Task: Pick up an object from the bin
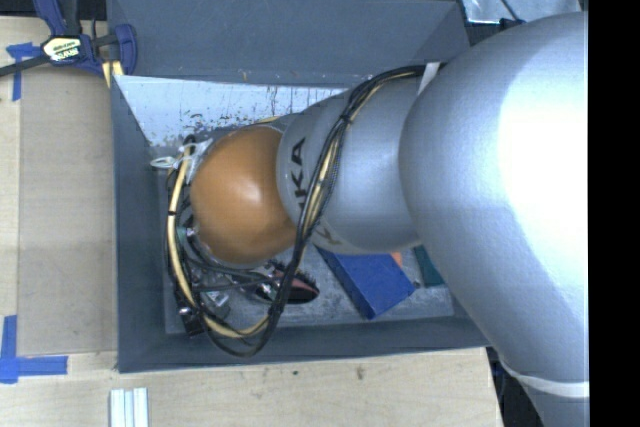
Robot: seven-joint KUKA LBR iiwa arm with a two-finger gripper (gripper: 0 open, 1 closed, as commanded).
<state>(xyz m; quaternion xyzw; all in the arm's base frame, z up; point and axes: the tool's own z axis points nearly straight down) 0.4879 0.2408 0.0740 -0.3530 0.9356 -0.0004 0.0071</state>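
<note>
Gripper (225, 293) sits low over the bin's (140, 255) floor at the view's lower left, under the orange wrist cover (235, 195) w/ cables (250, 343) looped round it; can't tell if it's spread or closed, nor what lies beneath. Nearest thing: a dark object with a pinkish face just to its right, then a blue flat block (372, 281) further right on the floor, partly under the arm (480, 175).

A: Looks like matt grey metal for the bin (140, 245), scuffed and speckled on the far slope.
B: Smooth satin silver on the arm (500, 165). Glossy orange cover (235, 200). Matt blue block (375, 280), material unclear.
</note>
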